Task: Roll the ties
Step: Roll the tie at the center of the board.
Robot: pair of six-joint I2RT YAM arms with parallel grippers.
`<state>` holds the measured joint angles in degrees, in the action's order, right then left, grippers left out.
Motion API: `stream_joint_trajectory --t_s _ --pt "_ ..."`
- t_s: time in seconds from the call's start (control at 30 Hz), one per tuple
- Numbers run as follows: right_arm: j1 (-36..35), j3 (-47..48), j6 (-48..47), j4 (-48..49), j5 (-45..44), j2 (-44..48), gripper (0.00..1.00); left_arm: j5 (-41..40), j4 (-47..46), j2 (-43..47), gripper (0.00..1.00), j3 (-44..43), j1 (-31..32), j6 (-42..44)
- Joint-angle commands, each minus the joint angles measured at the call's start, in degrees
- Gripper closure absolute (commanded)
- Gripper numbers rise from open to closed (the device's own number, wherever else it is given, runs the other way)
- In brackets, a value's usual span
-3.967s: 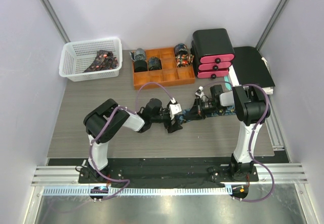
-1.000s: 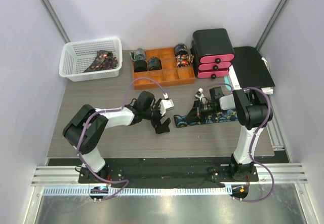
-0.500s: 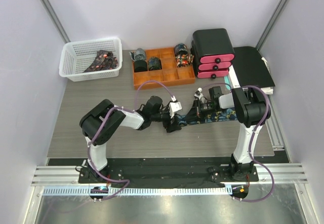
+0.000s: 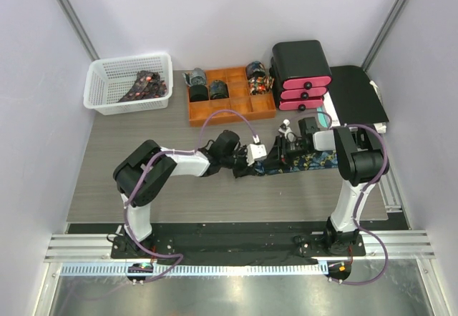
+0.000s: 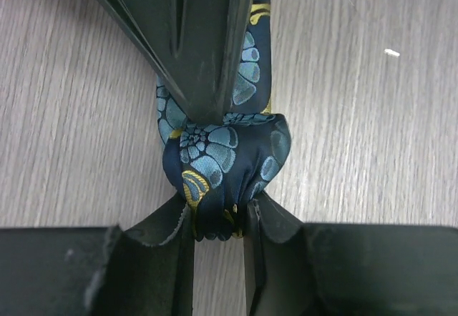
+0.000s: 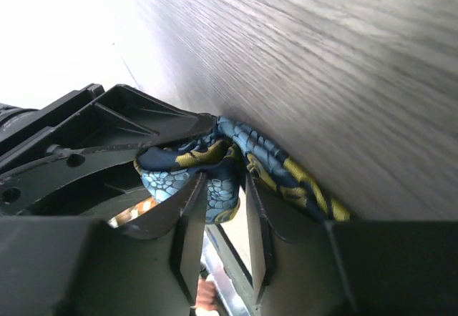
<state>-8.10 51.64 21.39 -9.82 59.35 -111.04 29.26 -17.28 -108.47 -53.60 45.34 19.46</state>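
Left gripper (image 5: 219,219) is clamped on the balled-up end of the navy tie (image 5: 215,151) with the teal and gold pattern, down on the table (image 4: 129,130) where my two arms meet. Right gripper (image 6: 224,187) has a fold of that same fabric between its narrowly parted fingers. Honestly can't tell if it's pinching or just loose around it.

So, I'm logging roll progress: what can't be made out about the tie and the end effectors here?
Turns rolled into the tie: top view, too small, covered by the left end effector and right end effector.
Right grip: right wrist view, fabric fills the gap; clamped or loose, cannot tell.
Tie's remaining length: left wrist view, behind the right end effector, cut by the top edge.
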Motion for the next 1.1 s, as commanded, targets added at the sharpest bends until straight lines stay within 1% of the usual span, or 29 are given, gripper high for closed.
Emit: stream_joint_trajectory --t_s 0.0,0.03,0.13,0.2,0.23,0.27,0.3,0.33,0.4,0.6,0.73,0.8,0.83,0.87,0.93,0.97,1.0,1.07 --pt "2.2 3.1 -3.6 -4.7 -5.2 4.7 0.64 -5.5 17.4 -0.2 0.91 -3.4 0.4 4.3" --pt "2.6 3.4 -4.0 -5.5 -5.6 4.7 0.64 -6.0 21.4 -0.3 0.91 -4.6 0.4 4.6" --pt "3.1 3.8 -5.1 -6.9 -5.0 3.6 0.64 -7.6 28.3 -1.4 0.90 -7.9 0.4 4.6" --pt "2.7 2.6 -3.6 -5.9 -3.7 4.2 0.62 -8.8 30.9 -2.5 0.89 -9.5 0.4 4.5" --pt "2.6 1.9 -2.7 -3.8 -2.6 4.9 0.61 -9.4 33.3 -3.0 0.89 -11.1 0.4 4.4" --pt "2.4 0.3 -1.5 -2.6 -2.1 5.5 0.60 -10.0 34.2 -3.7 0.87 -11.9 0.6 4.4" --pt "2.0 -0.4 1.1 -1.2 -1.7 6.3 0.57 -10.3 35.2 -4.6 0.86 -12.5 0.6 4.4" --pt "1.9 -1.3 2.3 2.0 -0.7 7.5 0.56 -10.4 35.8 -5.2 0.85 -13.5 0.6 4.1" --pt "1.2 -2.9 4.8 4.3 -0.1 8.2 0.55 -10.6 37.8 -6.4 0.83 -15.1 0.6 3.7" --pt "0.0 -5.5 10.8 14.3 1.2 8.2 0.54 -11.2 41.8 -8.7 0.79 -18.4 0.8 3.5" --pt "-1.6 -5.6 11.2 15.7 1.3 7.9 0.55 -11.3 42.5 -9.4 0.79 -18.7 0.9 3.6" --pt "-2.0 -5.1 9.7 14.5 0.6 7.3 0.62 -11.3 42.6 -9.5 0.78 -18.9 1.0 3.3" --pt "-2.2 -4.9 8.9 13.8 0.4 6.8 0.67 -11.2 42.7 -9.4 0.78 -19.0 1.0 3.1" --pt "-2.3 -4.0 6.5 12.7 0.0 5.8 0.79 -11.2 42.8 -9.6 0.77 -19.0 0.9 3.1" --pt "-2.2 -2.2 3.5 7.7 -1.5 4.5 0.89 -11.3 42.9 -9.5 0.75 -19.2 1.0 3.0" --pt "-1.8 -1.6 1.0 6.1 -2.0 3.2 0.95 -11.3 43.0 -9.6 0.75 -19.3 0.9 3.1" --pt "-1.4 -1.1 0.2 4.5 -2.8 2.8 0.98 -11.3 43.3 -9.6 0.74 -19.4 0.9 3.2" --pt "-0.2 -0.3 -1.0 3.8 -3.5 1.8 0.99 -11.2 43.4 -9.3 0.68 -19.3 0.8 3.0"
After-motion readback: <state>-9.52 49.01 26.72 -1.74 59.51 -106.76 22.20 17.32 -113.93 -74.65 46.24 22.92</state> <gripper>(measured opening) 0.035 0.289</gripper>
